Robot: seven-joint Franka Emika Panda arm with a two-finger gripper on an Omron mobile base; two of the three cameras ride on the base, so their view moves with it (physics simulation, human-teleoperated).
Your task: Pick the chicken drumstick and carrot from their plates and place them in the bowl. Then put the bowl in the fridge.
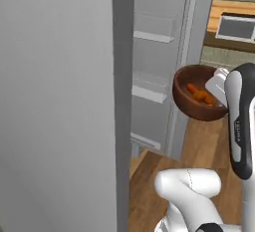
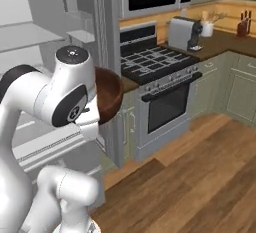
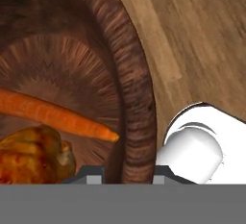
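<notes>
Fridge (image 1: pixel 149 71): tall, grey, door open; white interior with door shelves showing at the 12 o'clock side of the left base view.
Bowl (image 1: pixel 199 94): dark reddish-brown wood, held up off the floor just beside the fridge opening, tilted so its inside faces the left base camera; in the right base view it sits at 9 o'clock, partly behind the arm.
Carrot (image 3: pixel 53 115): bright orange, lying inside the bowl, tip toward 3 o'clock in the hand view.
Chicken drumstick (image 3: pixel 33 153): golden brown, inside the bowl, touching or just beside the carrot at its 7 o'clock.
Gripper (image 3: pixel 127 172): one tip inside the bowl wall, one outside, closed on the rim; the contact itself is hard to make out.
Stove (image 2: pixel 160 64): black burners, at 1 o'clock from the bowl in the right base view.
Floor (image 2: pixel 200 177): wooden planks.
</notes>
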